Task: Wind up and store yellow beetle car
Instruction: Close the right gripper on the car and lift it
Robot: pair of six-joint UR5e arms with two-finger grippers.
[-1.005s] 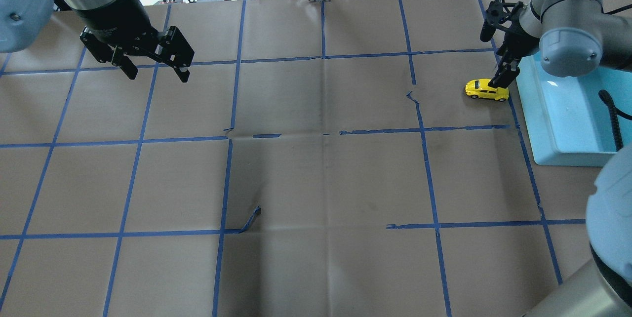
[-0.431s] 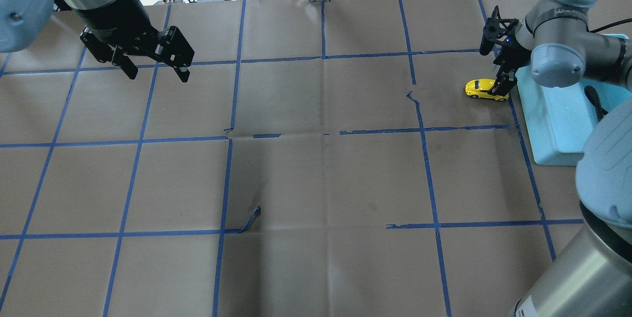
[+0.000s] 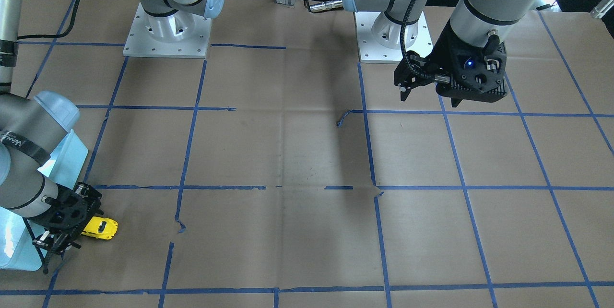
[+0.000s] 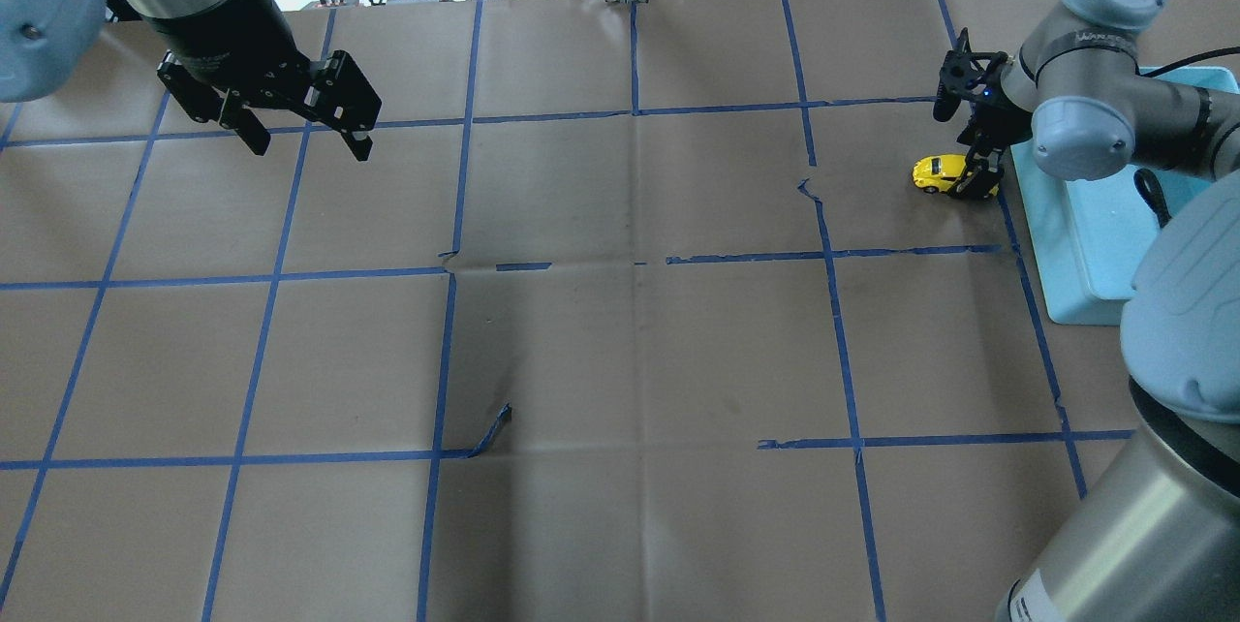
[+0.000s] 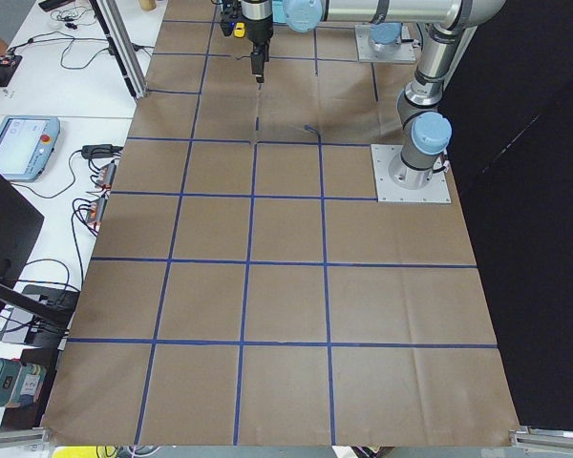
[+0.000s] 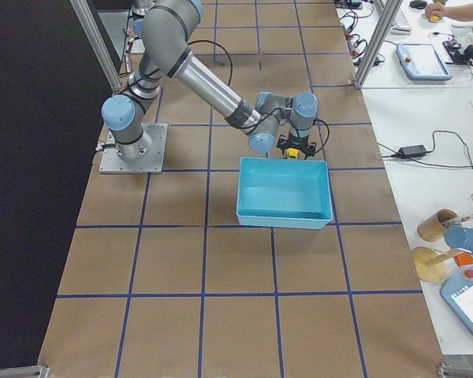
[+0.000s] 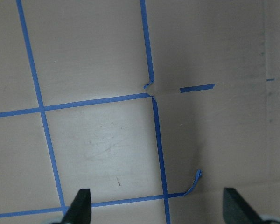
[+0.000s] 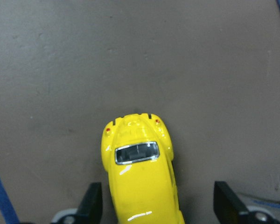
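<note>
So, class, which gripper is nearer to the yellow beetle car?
Right. The right gripper is at the yellow beetle car, open fingers either side of it; the left gripper hangs open far across the table.

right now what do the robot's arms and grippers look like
The left arm and right arm are silver-grey tubes with pale blue joint caps and a black cable; the right has a dark band with white lettering. The left gripper and right gripper are black, two-fingered, the left with a blue light.
</note>
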